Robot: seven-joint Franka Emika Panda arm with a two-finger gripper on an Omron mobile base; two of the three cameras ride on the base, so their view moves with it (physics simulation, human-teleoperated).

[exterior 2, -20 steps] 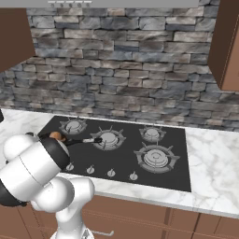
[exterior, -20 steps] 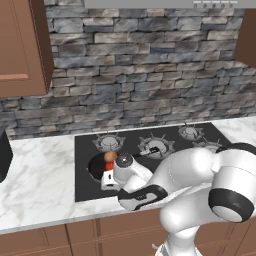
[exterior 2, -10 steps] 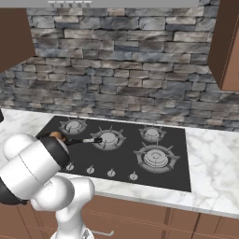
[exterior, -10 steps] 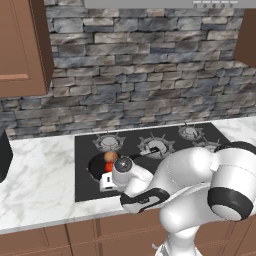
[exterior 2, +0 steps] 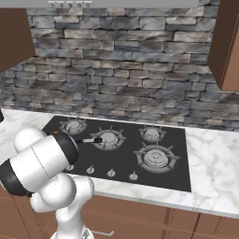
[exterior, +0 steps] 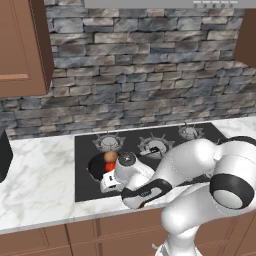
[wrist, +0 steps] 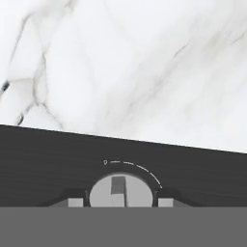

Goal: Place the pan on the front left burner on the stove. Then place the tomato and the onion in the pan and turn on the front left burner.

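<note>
The black pan (exterior: 96,166) sits at the front left of the stove (exterior: 202,134), covering the front left burner. Its thin handle (exterior: 155,149) points right. Inside the pan the tan onion (exterior: 110,157) lies just behind the red tomato (exterior: 109,166). My hand reaches down at the stove's front edge, right in front of the pan. In the hand view my gripper (wrist: 120,201) is open around a round silver knob (wrist: 120,189), with a light grey fingertip (wrist: 75,201) on either side of it. In the right base view my arm covers the pan, and its handle (exterior 2: 91,140) sticks out.
More silver knobs (exterior 2: 111,173) line the stove's front edge. Bare burners (exterior 2: 156,158) lie to the right. White marble counter (exterior: 40,175) stretches left, with a black appliance (exterior: 4,155) at its far end. A stone wall stands behind.
</note>
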